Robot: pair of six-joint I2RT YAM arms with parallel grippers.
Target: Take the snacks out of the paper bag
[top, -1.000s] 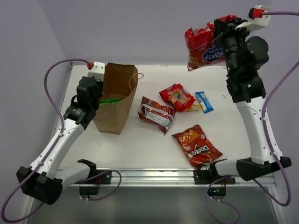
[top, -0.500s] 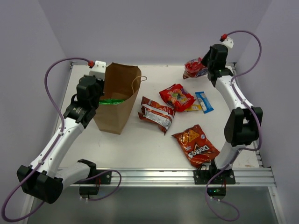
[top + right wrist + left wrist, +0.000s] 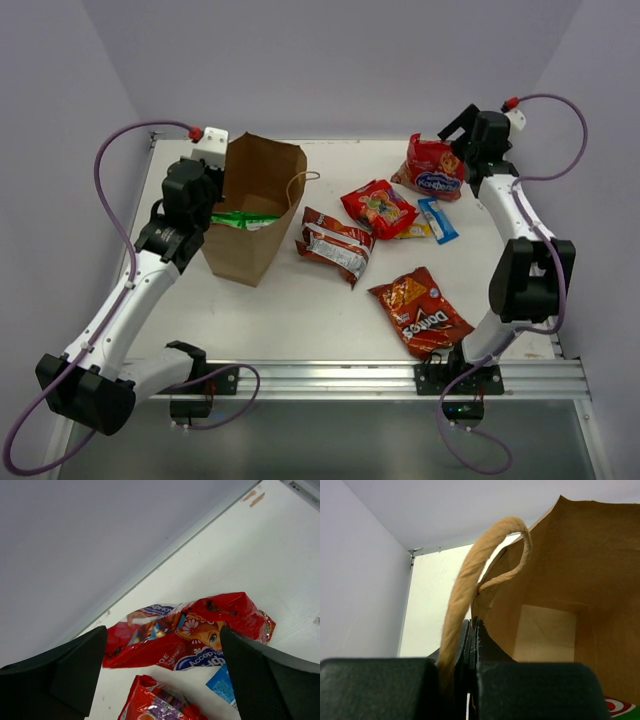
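Note:
The brown paper bag (image 3: 255,200) stands open at the left, and a green chip bag (image 3: 238,218) shows inside it. My left gripper (image 3: 207,190) is shut on the bag's left rim beside a twisted handle (image 3: 487,562); in the left wrist view the gripper (image 3: 472,626) pinches the paper. At the back right, above the red bag with blue label (image 3: 434,167), my right gripper (image 3: 462,132) is open with that bag (image 3: 185,630) standing upright between its spread fingers (image 3: 60,672). On the table lie the small red candy bag (image 3: 378,207), slim blue bar (image 3: 437,218), red-silver bag (image 3: 335,243) and Doritos bag (image 3: 421,311).
The table (image 3: 300,320) ends at a metal rail along the front, and purple walls close in at the back and sides. The back wall stands just behind the right gripper. The packets cluster at centre right.
The right arm swung down from high above the table, set the red bag with blue label at the back right, and opened. The left gripper kept its hold on the paper bag.

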